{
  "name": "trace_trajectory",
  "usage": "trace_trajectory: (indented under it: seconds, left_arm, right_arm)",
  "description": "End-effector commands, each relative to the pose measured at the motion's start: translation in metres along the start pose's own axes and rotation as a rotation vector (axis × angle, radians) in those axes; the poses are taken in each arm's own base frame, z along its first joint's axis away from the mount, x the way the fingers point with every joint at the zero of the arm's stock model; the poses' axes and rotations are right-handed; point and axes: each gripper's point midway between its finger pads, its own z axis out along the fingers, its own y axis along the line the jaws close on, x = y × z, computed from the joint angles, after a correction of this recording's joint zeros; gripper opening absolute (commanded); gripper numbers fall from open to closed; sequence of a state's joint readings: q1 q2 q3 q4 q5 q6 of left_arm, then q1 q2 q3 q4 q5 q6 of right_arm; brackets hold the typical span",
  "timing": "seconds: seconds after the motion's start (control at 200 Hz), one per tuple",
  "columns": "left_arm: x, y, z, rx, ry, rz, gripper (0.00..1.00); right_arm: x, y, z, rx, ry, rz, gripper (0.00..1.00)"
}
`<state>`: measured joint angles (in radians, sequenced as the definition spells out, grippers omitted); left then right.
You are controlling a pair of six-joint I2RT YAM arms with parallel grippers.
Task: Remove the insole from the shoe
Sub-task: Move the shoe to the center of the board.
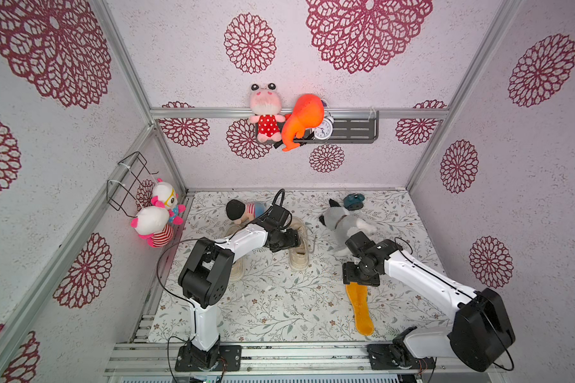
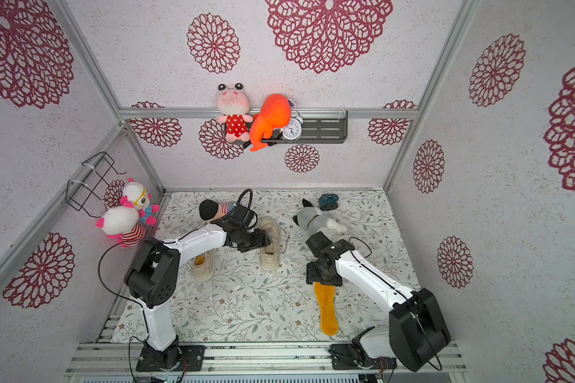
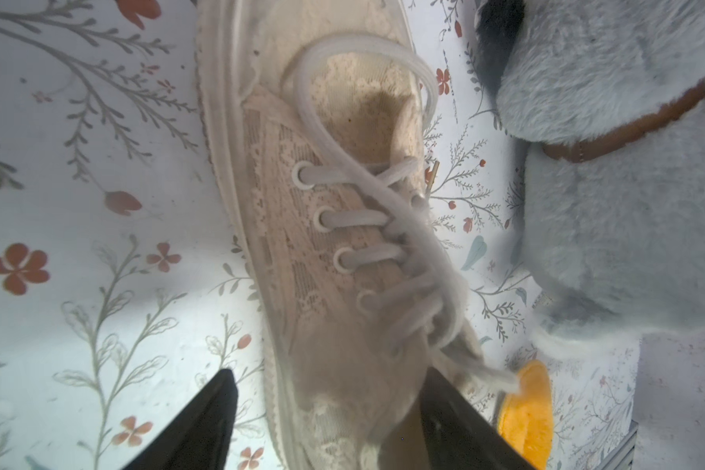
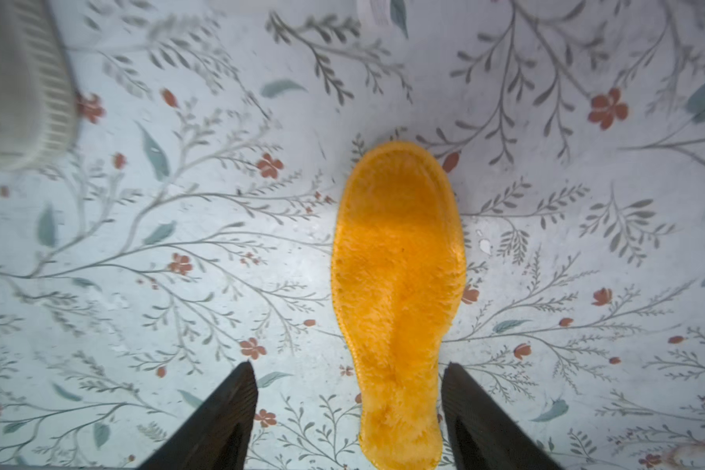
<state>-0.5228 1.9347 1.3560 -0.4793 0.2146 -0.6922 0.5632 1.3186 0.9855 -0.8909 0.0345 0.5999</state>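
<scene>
Two grippers, both spread wide, neither gripping anything. Right gripper [image 4: 349,364]: straddles narrow end of orange insole [image 4: 397,285], which lies flat on floral table [image 4: 180,228]. Left gripper [image 3: 327,371]: straddles cream lace shoe [image 3: 342,203]. In a top view, insole [image 1: 359,308] lies between 4 and 5 o'clock of shoe [image 1: 301,260], well apart.

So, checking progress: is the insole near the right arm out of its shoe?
Out: the insole lies flat on the table.
</scene>
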Motion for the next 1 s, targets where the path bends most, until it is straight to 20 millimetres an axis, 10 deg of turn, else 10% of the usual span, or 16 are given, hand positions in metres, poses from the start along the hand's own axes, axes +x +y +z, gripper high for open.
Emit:
trace_trajectory:
  seconds: [0.0,0.465,0.71,0.996]
  left_arm:
    - [0.005,0.001,-0.006,-0.027,0.037,0.036,0.72]
    - [-0.023,0.004,0.037,-0.158,0.055,0.134,0.34]
    - [-0.053,-0.026,0.040,-0.129,-0.039,0.215,0.07]
    - [-0.095,-0.052,0.050,-0.105,-0.150,0.252,0.01]
  right_arm:
    - [-0.004,-0.002,-0.007,-0.003,-0.028,0.047,0.75]
    - [-0.006,0.006,-0.011,-0.060,-0.050,0.080,0.72]
    - [-0.013,0.009,-0.020,-0.079,-0.079,0.097,0.71]
    - [-0.015,0.010,-0.021,-0.085,-0.074,0.104,0.70]
